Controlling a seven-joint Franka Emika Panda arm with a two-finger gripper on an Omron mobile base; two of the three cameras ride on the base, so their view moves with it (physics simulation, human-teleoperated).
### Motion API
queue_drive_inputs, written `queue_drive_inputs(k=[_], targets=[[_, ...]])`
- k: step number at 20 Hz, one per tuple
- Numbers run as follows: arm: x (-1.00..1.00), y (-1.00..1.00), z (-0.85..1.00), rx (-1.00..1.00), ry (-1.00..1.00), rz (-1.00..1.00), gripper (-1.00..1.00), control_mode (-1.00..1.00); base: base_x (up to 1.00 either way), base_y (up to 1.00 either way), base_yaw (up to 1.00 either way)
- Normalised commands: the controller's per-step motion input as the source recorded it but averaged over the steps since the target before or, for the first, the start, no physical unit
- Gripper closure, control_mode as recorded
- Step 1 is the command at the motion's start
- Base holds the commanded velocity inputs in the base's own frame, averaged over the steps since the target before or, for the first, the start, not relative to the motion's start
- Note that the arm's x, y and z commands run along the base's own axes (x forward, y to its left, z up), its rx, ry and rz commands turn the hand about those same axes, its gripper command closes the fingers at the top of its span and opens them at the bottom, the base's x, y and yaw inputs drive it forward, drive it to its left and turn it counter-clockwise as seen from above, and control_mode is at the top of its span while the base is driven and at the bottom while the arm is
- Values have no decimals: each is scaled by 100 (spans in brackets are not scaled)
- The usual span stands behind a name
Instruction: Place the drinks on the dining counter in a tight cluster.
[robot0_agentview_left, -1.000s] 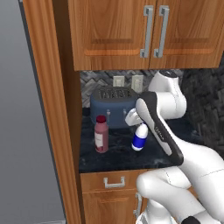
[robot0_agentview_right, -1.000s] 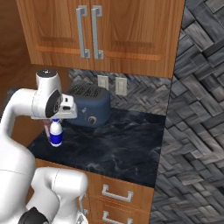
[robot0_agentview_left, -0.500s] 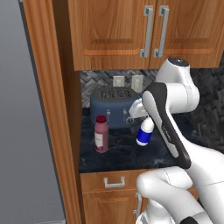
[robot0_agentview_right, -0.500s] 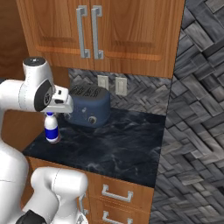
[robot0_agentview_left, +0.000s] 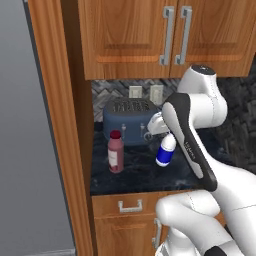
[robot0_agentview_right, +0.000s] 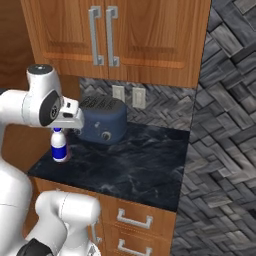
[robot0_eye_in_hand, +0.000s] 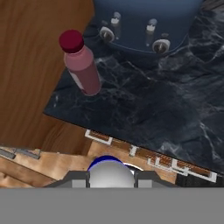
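While the gripper (robot0_agentview_left: 164, 136) is pinching the small white-and-blue bottle (robot0_agentview_left: 165, 150) by its neck, it is probably handling as light, rigid and slippery.

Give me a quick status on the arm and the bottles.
Tool shut on white-and-blue bottle, lifted off dark counter. Maroon bottle stands by toaster. Nothing blocking.

a: even, soft rendered light throughout; the wood cabinets (robot0_agentview_left: 150, 35) glow warm, no glare.
b: faint shadow under them dims the counter (robot0_agentview_right: 140, 165); edges slightly soft, no distortion.
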Motion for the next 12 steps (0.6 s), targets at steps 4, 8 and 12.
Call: queue_drive_inputs(k=[4,8,12], targets=[[0,0,0,0,0,0,100,100,-97,0,0],[0,0,0,0,0,0,100,100,-100,0,0],[0,0,0,0,0,0,100,100,-93,0,-10]])
